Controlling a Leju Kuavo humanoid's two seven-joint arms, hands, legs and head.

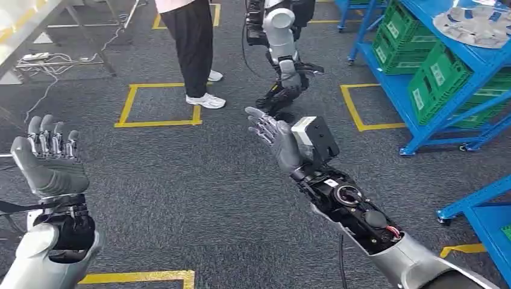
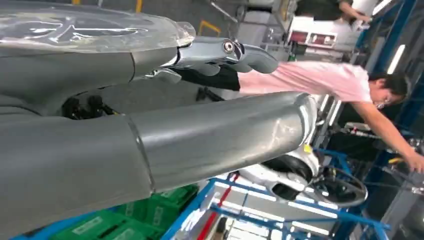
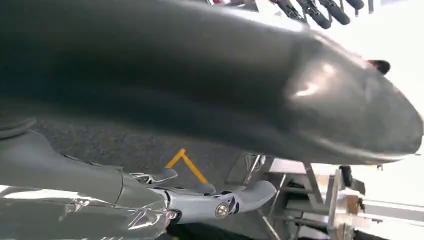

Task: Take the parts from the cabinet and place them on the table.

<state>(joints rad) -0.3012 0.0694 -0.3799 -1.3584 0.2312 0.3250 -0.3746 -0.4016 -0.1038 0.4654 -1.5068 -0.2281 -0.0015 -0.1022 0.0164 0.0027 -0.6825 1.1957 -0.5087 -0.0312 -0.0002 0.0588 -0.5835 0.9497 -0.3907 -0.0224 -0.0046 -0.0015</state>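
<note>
Dark grey carpet marked with yellow tape squares (image 1: 159, 105) covers the floor in the head view, with a blue metal shelving rack (image 1: 422, 78) standing at the right. Its top shelf carries the flat, pale grey metal parts (image 1: 476, 24), lying in an overlapping heap; their long axis cannot be made out. Below them sit green plastic crates (image 1: 422, 66) in rows. The left hand (image 1: 51, 159) is raised at the lower left, palm up, fingers (image 1: 45, 135) upright and apart, holding nothing. The right hand (image 1: 278, 138) reaches forward at the middle, fingers (image 1: 259, 123) spread flat, also empty and well apart from the rack. Beyond it stand a person in black trousers and white shoes (image 1: 194, 54) and a second silver humanoid robot (image 1: 283, 54). From the left wrist, the thick grey thumb (image 2: 215, 135) and extended fingers (image 2: 235, 52) of that hand frame a person in a pink shirt (image 2: 320, 80), blue rack rails and green crates. From the right wrist, the hand's dark thumb (image 3: 250, 85) and straight fingers (image 3: 225, 200) hang over carpet and a yellow tape line (image 3: 187, 165).
</note>
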